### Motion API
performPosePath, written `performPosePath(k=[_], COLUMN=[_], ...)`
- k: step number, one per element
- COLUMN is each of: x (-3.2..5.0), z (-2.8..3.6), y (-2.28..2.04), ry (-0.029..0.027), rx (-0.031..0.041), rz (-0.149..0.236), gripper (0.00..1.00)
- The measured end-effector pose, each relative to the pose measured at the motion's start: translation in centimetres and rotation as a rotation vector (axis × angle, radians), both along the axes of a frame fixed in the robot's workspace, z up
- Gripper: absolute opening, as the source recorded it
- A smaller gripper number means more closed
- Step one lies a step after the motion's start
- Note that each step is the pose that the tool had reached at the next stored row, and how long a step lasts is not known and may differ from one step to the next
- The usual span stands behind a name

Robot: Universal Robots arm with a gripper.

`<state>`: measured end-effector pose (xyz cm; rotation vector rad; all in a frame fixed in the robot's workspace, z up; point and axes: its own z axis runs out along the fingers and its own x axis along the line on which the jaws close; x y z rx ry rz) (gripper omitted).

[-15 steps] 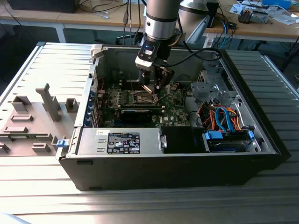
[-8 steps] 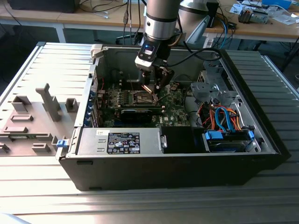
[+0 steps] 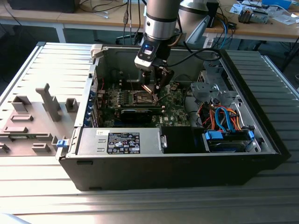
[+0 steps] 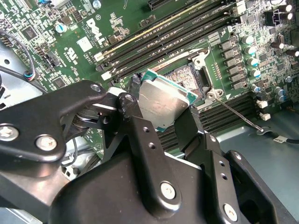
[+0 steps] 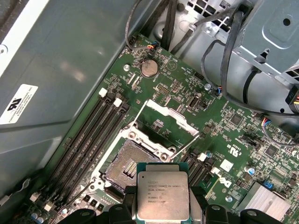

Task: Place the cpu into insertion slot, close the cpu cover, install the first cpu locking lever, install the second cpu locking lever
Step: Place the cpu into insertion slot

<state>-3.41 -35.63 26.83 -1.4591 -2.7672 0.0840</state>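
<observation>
1. Exterior view: a ridged metal desk (image 3: 46,196) carries an open black computer case (image 3: 187,172) lying on its side, with a grey power supply (image 3: 124,142) along its near wall.
2. Robot arm (image 3: 161,18): it reaches down into the case from above, over the green motherboard (image 3: 177,109).
3. Claw (image 3: 156,91): it hangs just above the board's middle. In the second wrist view the claw (image 4: 161,112) is drawn in narrow, its two black fingers (image 4: 135,116) pressed against opposite edges of the cpu (image 4: 163,105).
4. Memory slots (image 5: 88,140): four long dark rows run just beside the socket in the first wrist view.
5. Cpu cover (image 5: 166,121): the silver frame is swung open off the socket and lies at the socket's edge.
6. Insertion slot (image 5: 126,163): its dark centre is bare and uncovered. In the second wrist view the insertion slot (image 4: 187,77) lies just behind the held chip.
7. Cpu (image 5: 163,196): gripped, metal face towards the first wrist camera, raised off the board near the slot and not seated in it. The second wrist view gives it tilted, green edge showing.
8. Locking lever (image 4: 238,114): a thin wire rod slants away from the socket corner.
</observation>
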Motion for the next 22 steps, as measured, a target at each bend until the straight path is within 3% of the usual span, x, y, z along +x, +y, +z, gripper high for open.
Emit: performPosePath(k=[22], x=[0.0], z=[-0.01], y=[0.0], ry=[0.0], rx=[-0.0001], rz=[-0.024], gripper=[0.54])
